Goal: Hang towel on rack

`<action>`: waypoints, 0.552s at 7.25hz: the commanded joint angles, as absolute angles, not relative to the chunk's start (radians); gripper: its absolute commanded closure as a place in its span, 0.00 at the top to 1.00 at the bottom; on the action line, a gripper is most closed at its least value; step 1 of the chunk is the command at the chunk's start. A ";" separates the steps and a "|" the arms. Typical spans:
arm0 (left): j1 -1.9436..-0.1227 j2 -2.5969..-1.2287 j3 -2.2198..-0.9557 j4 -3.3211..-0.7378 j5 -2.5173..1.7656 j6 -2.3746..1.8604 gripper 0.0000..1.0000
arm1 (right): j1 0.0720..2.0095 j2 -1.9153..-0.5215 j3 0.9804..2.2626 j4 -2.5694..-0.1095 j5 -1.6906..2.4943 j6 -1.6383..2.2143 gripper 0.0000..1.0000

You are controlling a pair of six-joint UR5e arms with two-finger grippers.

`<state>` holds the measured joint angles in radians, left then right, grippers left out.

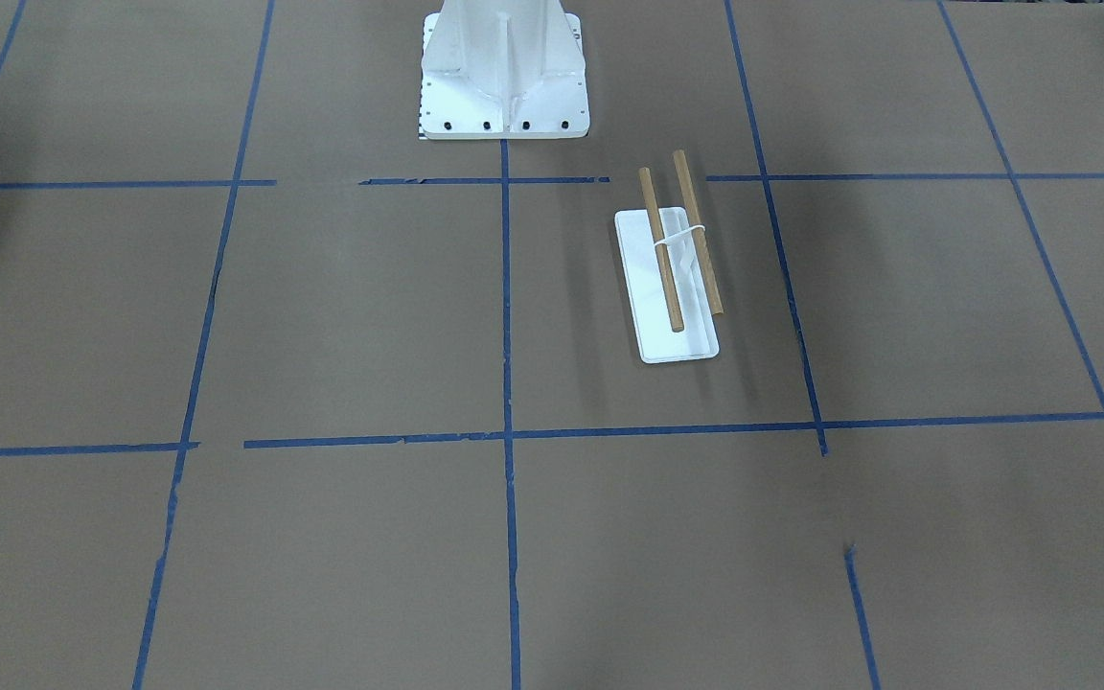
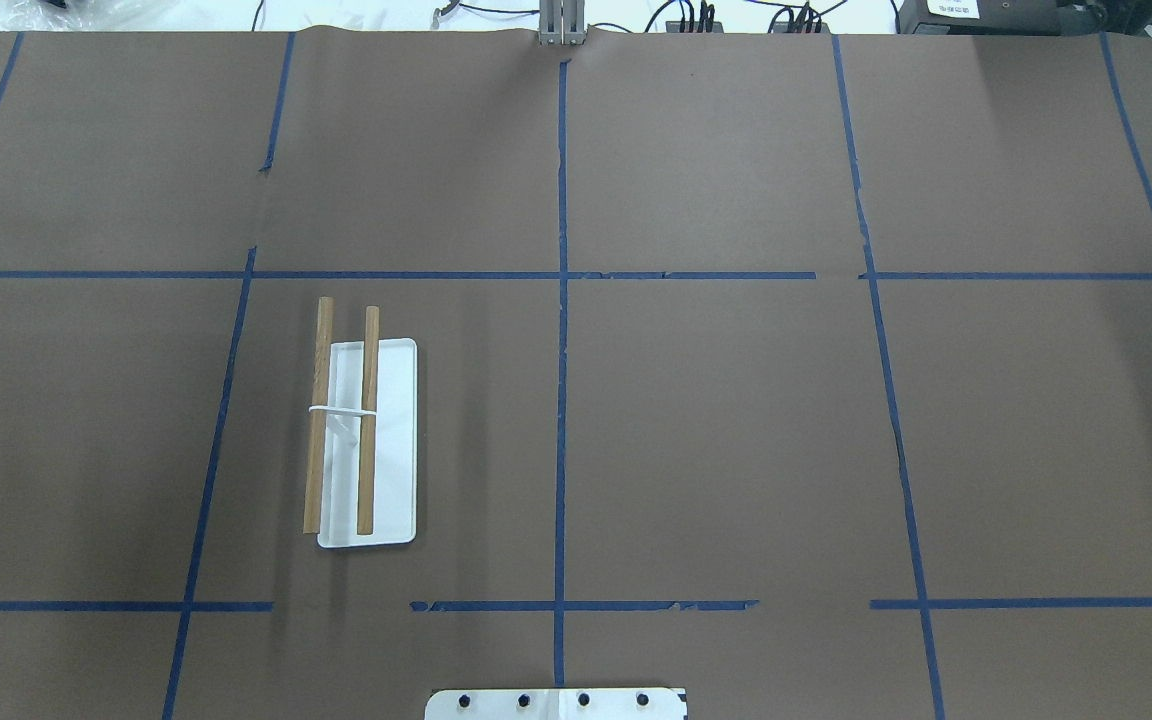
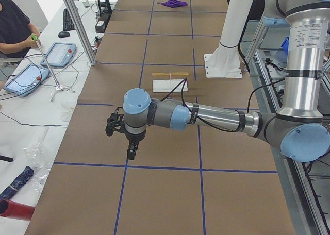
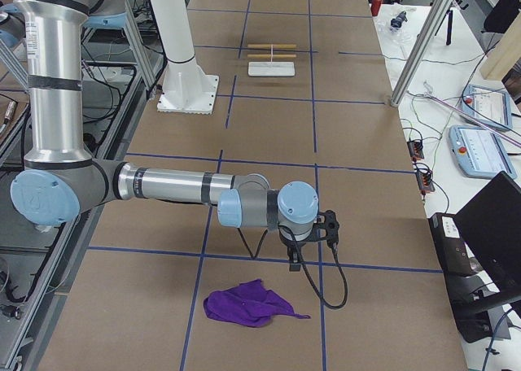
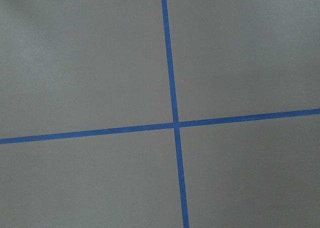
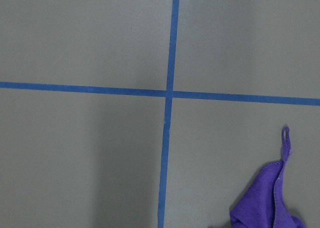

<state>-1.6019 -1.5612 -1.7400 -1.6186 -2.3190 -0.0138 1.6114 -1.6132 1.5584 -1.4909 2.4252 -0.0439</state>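
Observation:
The rack (image 2: 341,420) has two light-brown wooden dowels joined by a thin white loop over a small white tray base. It stands on the robot's left half of the table and also shows in the front-facing view (image 1: 677,259) and both side views (image 3: 170,75) (image 4: 271,50). The purple towel (image 4: 248,304) lies crumpled on the table at the robot's far right end; its corner shows in the right wrist view (image 6: 270,198). My right gripper (image 4: 295,261) hovers just beside the towel. My left gripper (image 3: 131,152) hovers over bare table, far from the rack. I cannot tell whether either gripper is open or shut.
The white bolted robot pedestal (image 1: 504,77) stands at the table's robot-side edge. Brown paper with blue tape lines (image 2: 561,400) covers the table. An operator (image 3: 13,26) with tablets and cables sits at a side bench beyond the table's edge.

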 commanded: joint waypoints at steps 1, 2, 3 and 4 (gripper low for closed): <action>-1.603 -1.560 -1.756 -1.618 -2.318 -0.014 1.00 | 1.611 -1.652 1.441 -1.359 2.422 -0.063 1.00; -1.603 -1.560 -1.759 -1.618 -2.318 -0.014 1.00 | 1.611 -1.690 1.364 -1.162 2.421 -0.061 1.00; -1.603 -1.559 -1.764 -1.618 -2.319 -0.014 1.00 | 1.609 -1.709 1.285 -1.020 2.415 -0.060 1.00; -1.603 -1.559 -1.764 -1.618 -2.319 -0.014 1.00 | 1.592 -1.716 1.249 -0.944 2.380 -0.061 1.00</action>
